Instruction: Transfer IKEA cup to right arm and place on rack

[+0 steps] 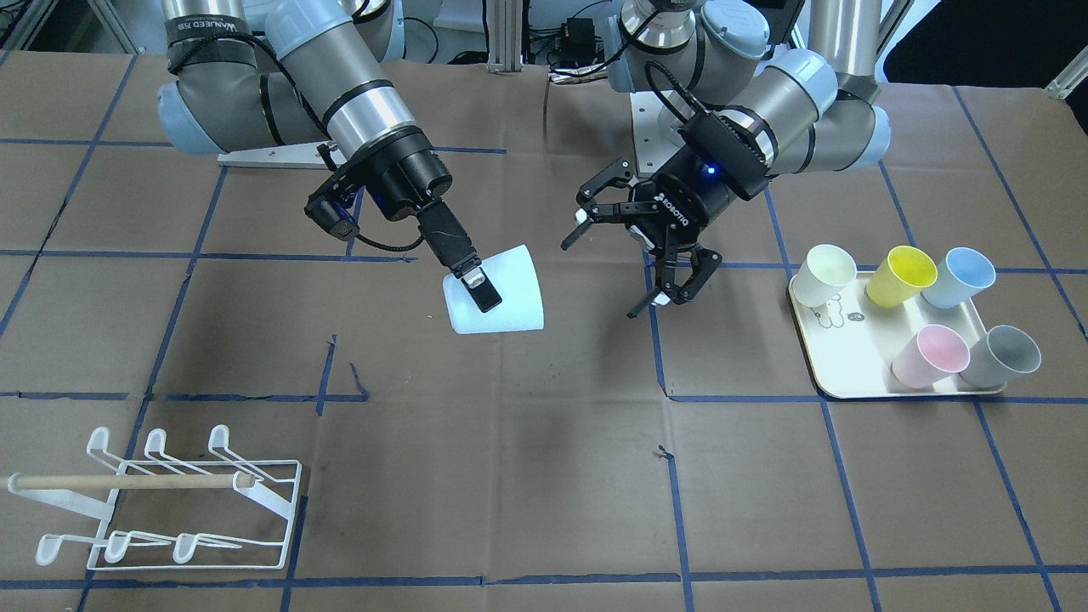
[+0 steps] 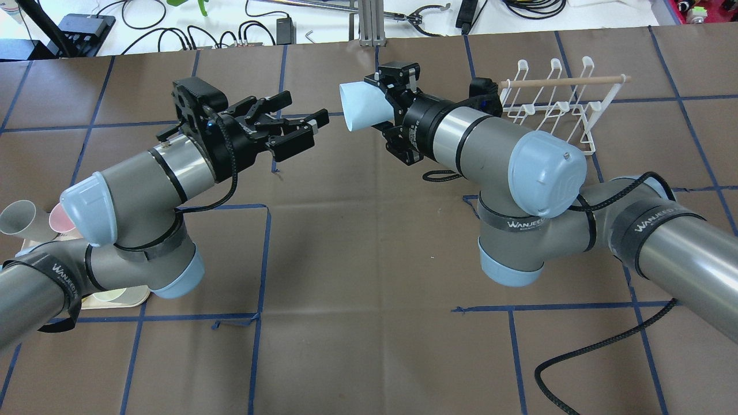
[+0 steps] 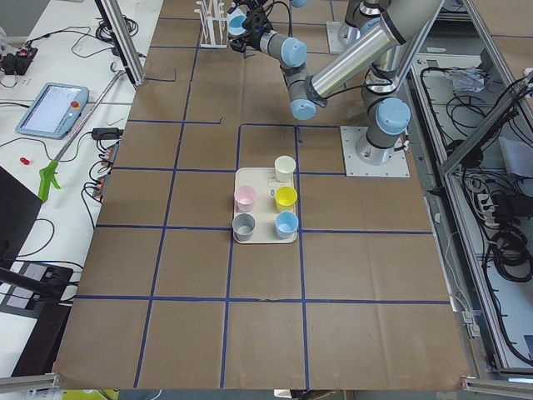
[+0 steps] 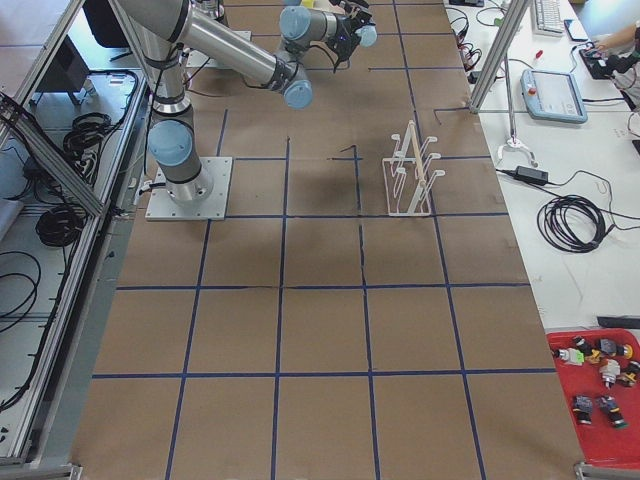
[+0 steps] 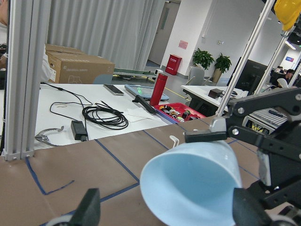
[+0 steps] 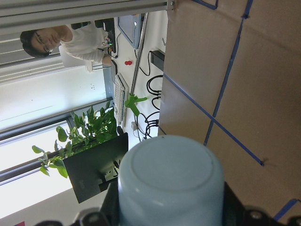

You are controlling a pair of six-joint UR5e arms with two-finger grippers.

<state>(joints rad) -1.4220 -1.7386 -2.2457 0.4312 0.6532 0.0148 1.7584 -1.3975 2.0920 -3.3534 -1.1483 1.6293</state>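
Observation:
My right gripper (image 1: pixel 486 293) is shut on a pale blue IKEA cup (image 1: pixel 503 293), one finger outside its wall. It holds the cup on its side above the table's middle, and the cup also shows in the overhead view (image 2: pixel 363 106). My left gripper (image 1: pixel 605 274) is open and empty, a short gap from the cup. The cup's mouth (image 5: pixel 193 186) faces the left wrist camera; its base (image 6: pixel 171 176) fills the right wrist view. The white wire rack (image 1: pixel 170 501) with a wooden dowel stands at the table's corner beyond the right arm (image 2: pixel 553 104).
A cream tray (image 1: pixel 850 378) on the left arm's side holds several cups: cream, yellow (image 1: pixel 901 276), blue, pink and grey. Blue tape lines cross the brown table cover. A black cable (image 2: pixel 599 346) trails from the right arm over the table.

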